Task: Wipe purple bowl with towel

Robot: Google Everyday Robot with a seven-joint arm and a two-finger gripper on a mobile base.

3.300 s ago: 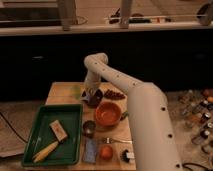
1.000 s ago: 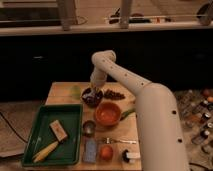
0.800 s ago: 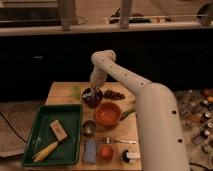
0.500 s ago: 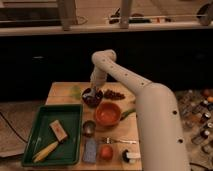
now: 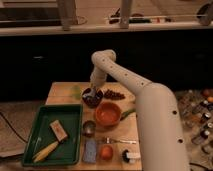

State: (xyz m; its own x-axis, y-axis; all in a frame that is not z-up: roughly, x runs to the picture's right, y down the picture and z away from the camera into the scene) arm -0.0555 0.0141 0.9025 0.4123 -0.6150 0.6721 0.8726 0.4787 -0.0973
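The small dark purple bowl (image 5: 92, 97) sits on the wooden table (image 5: 60, 93), behind the larger orange bowl (image 5: 107, 113). My gripper (image 5: 94, 91) hangs from the white arm, straight over the purple bowl and down at its rim. I cannot make out a towel in the gripper; it is hidden if there.
A green tray (image 5: 75, 132) at front left holds a block and a corn cob. A small dark metal cup (image 5: 89, 127) stands in front of the orange bowl. A dark bunch of grapes (image 5: 114, 94) lies right of the purple bowl. Small items lie along the front edge.
Since the oldest frame the arm has shifted slightly right and settled over the purple bowl. In the last second nothing has visibly moved.
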